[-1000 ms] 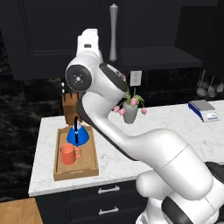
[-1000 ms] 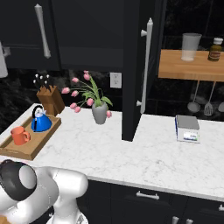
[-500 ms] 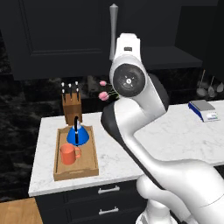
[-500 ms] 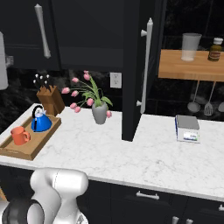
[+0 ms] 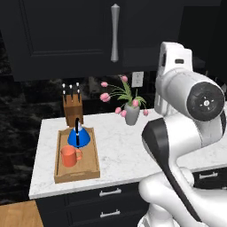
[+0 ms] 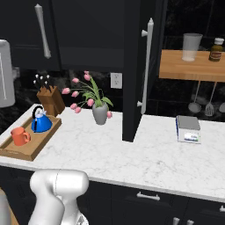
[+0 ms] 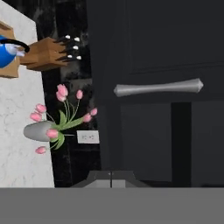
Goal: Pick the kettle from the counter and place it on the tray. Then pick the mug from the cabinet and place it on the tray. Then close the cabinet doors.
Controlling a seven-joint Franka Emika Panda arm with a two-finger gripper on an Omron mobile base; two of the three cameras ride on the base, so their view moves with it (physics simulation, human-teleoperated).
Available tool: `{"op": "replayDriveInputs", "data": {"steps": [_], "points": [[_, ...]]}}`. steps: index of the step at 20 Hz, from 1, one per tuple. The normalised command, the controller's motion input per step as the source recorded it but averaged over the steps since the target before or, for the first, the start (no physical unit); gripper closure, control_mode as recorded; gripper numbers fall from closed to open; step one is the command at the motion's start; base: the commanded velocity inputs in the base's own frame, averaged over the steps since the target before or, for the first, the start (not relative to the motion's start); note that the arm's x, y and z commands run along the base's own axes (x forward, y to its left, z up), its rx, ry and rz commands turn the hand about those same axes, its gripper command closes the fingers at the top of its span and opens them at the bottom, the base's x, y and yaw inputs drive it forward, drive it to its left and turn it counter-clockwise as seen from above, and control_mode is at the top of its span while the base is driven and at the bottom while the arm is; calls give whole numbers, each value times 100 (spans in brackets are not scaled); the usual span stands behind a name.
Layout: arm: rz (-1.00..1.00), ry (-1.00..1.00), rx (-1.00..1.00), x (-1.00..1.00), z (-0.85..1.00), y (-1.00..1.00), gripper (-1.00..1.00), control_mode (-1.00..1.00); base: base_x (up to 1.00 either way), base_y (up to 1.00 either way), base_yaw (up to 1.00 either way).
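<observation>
Gripper (image 7: pixel 110 176) closed — faces cabinet door (image 7: pixel 166 48).

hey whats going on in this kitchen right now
A white robot arm is partway through a tidy-up. The blue kettle and the orange mug both sit on the wooden tray on the marble counter, so those steps look done. One cabinet door stands open, edge-on over the counter. The gripper is shut, holding nothing, and faces a dark door with a silver bar handle, apparently about to close it.
</observation>
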Motion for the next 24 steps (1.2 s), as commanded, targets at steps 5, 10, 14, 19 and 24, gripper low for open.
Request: {"op": "replayDriveInputs", "data": {"steps": [5, 10, 14, 19, 24], "points": [[19, 1, 0, -92, -4, -79, 100, -100, 0, 0, 0], [22, 7, 0, -69, 0, -90, 100, -100, 0, 0, 0], [8, 3, 0, -50, 0, -88, 100, -100, 0, 0, 0], [0, 0, 2, -19, 0, -54, 100, -100, 0, 0, 0], [0, 0, 2, -2, 0, -56, 100, -100, 0, 0, 0]]}}
